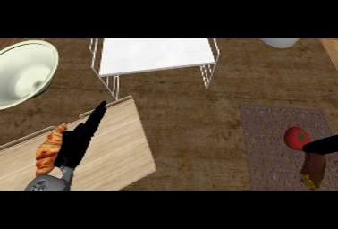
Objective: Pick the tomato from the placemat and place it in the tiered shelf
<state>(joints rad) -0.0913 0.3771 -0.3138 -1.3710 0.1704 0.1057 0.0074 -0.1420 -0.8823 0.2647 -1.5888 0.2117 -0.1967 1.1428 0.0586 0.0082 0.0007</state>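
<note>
On the worktop point(191, 112), the tomato point(296, 137) is found at frame right, just upper-left of the right robot hand point(325, 145), whose closure cannot be told.

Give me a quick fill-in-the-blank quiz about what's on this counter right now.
1. The round red tomato lies on the woven grey ____.
2. The golden croissant rests on the pale wooden ____, beside the left robot hand.
3. The white wire tiered shelf stands to the view's ____ of the pale round bowl.
Missing: placemat, board, right.
</note>
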